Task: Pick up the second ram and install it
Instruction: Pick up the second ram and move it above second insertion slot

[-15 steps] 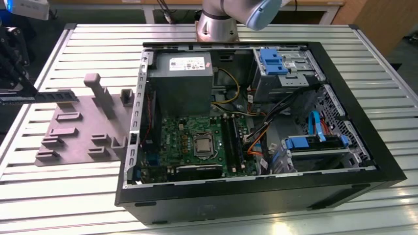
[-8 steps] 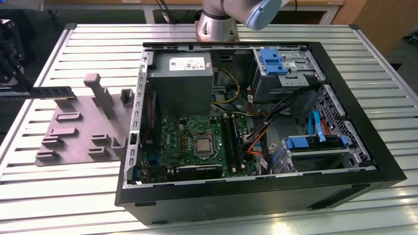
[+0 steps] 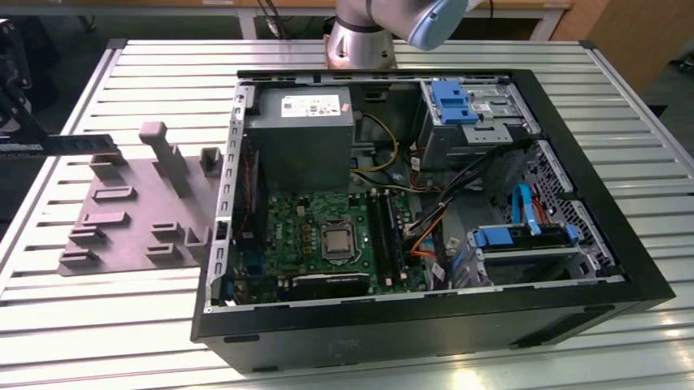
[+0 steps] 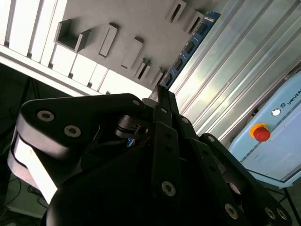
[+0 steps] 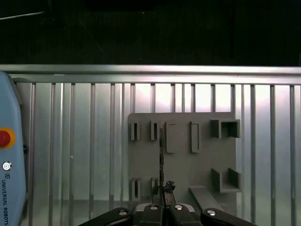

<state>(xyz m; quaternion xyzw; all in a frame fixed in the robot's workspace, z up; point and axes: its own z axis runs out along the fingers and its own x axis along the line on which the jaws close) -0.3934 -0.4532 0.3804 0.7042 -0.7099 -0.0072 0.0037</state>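
Note:
The second ram (image 3: 83, 145) is a thin stick held level in the air above the grey fixture plate (image 3: 130, 236), at the exterior view's left. My gripper (image 3: 35, 149) is shut on one end of it. In the second wrist view the ram's blue board (image 4: 190, 44) runs away from the black fingers (image 4: 162, 101). It appears edge-on as a dark line (image 5: 161, 153) in the first wrist view, rising from my gripper (image 5: 162, 188) over the plate (image 5: 181, 162). The open computer case (image 3: 434, 211), with its black memory slots (image 3: 386, 231), lies to the exterior view's right.
Upright holders (image 3: 158, 142) and slotted blocks stand on the fixture plate below the ram. The slatted metal table (image 3: 119, 317) carries the plate and case. Cables, blue drive bays (image 3: 450, 101) and a power supply (image 3: 304, 134) crowd the case. A pendant with a red button (image 4: 261, 133) lies nearby.

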